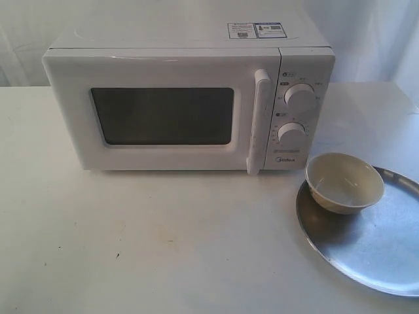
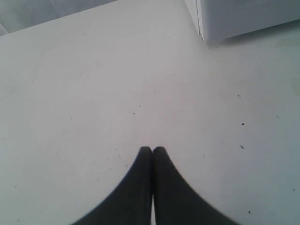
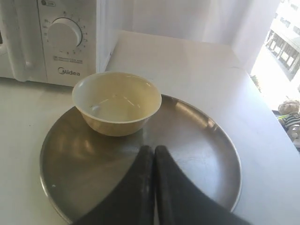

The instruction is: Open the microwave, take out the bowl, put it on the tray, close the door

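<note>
The white microwave (image 1: 190, 98) stands at the back of the table with its door (image 1: 163, 114) shut; the tall bar handle (image 1: 259, 121) sits beside two dials. To its right the cream bowl (image 1: 344, 182) rests upright and empty on the far-left part of the silver tray (image 1: 386, 248). In the right wrist view the bowl (image 3: 117, 102) sits on the tray (image 3: 197, 140), and my right gripper (image 3: 150, 149) hovers shut and empty over the tray just short of the bowl. My left gripper (image 2: 152, 150) is shut and empty above bare table, with a microwave corner (image 2: 243, 18) beyond it. Neither gripper shows in the exterior view.
The white table (image 1: 150, 242) spreads in front of the microwave. The tray reaches past the right edge of the exterior view. A window (image 3: 286, 42) and the table's far edge lie beyond the tray in the right wrist view.
</note>
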Controlling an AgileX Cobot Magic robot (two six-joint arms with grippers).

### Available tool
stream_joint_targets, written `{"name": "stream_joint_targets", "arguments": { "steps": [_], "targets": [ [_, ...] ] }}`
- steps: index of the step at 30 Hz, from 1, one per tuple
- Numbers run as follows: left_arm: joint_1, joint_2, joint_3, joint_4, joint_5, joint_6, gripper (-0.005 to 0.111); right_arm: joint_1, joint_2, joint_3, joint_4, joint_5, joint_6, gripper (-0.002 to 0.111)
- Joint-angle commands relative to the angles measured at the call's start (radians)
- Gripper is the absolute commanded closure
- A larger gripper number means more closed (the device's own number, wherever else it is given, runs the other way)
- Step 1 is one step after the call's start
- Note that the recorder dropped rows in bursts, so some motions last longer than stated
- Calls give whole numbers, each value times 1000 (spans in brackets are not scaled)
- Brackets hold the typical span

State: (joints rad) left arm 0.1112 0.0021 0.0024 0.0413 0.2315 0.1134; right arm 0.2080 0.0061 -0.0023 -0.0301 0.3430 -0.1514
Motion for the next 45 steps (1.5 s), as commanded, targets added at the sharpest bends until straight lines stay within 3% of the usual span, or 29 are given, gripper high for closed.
{"name": "stream_joint_targets", "arguments": {
  "steps": [1,8,15,26,45],
  "targets": [
    [-3,-2,-2,-8,1,-4,107,-12,-6,2,-38,-4,1,108],
    [-3,-2,-2,-8,1,-4,107,-10,-6,2,-59,-4,8,108],
    [-3,-2,-2,-8,1,-4,107,-10,-6,2,-151,-7,109,108],
    [-3,-2,-2,-8,1,-4,107,-10,-6,2,-143,-3,237,108],
    [-3,-2,-2,-8,1,-4,107,-69,-6,2,-54,-3,146,108]
  ]
}}
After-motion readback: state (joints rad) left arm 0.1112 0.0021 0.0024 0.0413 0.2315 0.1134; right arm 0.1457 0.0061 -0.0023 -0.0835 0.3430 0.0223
